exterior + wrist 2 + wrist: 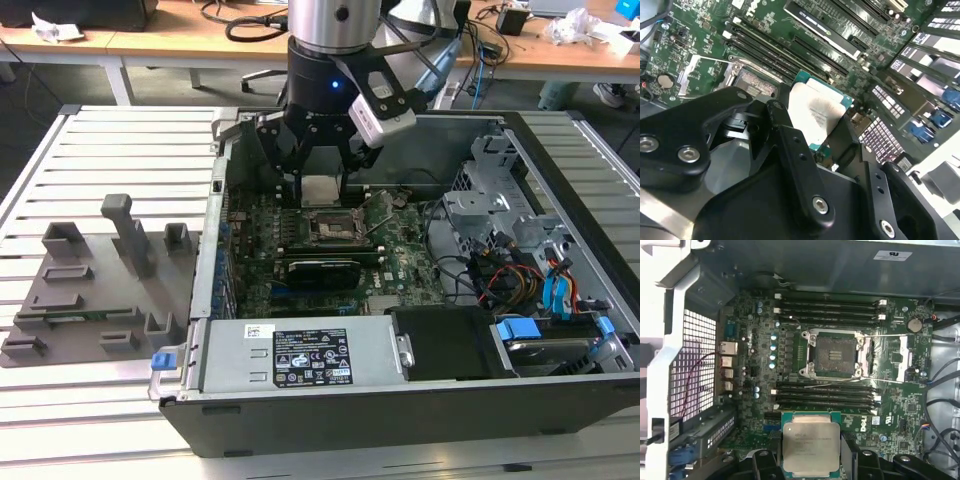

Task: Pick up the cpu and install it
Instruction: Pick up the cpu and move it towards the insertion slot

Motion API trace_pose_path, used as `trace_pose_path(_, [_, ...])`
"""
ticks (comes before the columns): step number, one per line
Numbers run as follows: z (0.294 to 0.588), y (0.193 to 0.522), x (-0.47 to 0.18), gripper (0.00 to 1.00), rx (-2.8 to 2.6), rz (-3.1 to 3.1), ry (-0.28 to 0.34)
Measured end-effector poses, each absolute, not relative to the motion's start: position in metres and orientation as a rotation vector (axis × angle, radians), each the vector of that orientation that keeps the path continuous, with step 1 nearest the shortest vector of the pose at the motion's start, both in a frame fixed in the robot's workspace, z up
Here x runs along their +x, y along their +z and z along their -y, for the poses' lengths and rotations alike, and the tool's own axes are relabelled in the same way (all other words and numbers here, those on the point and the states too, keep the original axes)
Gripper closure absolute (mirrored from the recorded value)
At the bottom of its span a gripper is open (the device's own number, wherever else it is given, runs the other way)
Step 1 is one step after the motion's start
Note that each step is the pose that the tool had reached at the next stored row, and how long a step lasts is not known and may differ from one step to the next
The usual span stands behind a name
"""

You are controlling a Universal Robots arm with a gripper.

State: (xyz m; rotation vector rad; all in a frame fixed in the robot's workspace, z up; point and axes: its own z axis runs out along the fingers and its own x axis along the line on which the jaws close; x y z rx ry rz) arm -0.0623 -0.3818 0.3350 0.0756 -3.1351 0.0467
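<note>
**Step in hand: transfer of the cpu to the socket.**

The gripper (318, 176) pinches the cpu (320, 191) by two opposite edges. One finger (766, 462) bears on each side of the chip, and the silver-grey lid faces up.

Position of the cpu: it hangs inside the open computer case (400, 428), above the motherboard (405, 268). It is near the CPU socket (330, 228) and not in contact with it. Both wrist views confirm that the cpu (811, 447) is level in the grip and apart from the board.

The CPU socket (836, 356) is unoccupied and its contact field is exposed. The thin retention levers (890, 335) appear released. Memory slots (826, 307) run along two sides of the socket.

The grey plastic tray (90, 290) lies on the slatted table (110, 135), beside the case at the exterior view's left.

**Status.** Judged from the pictures, pick-up is complete. Installation is not yet done.

**Requirements for seating (judgement).**
- Centre the chip squarely over the socket opening.
- Match the chip edges to the socket frame. The corner or notch orientation cannot be read here.
- Keep the chip flat during descent. A tilted or offset entry could damage the contacts.
- Keep the fingers clear of the levers and the adjacent slots.
</note>
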Motion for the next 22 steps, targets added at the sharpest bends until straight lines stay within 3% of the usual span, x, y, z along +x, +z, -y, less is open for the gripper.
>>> trace_pose_path(22, [0.375, 0.308, -0.015, 0.45, 0.076, 3.119, 0.046])
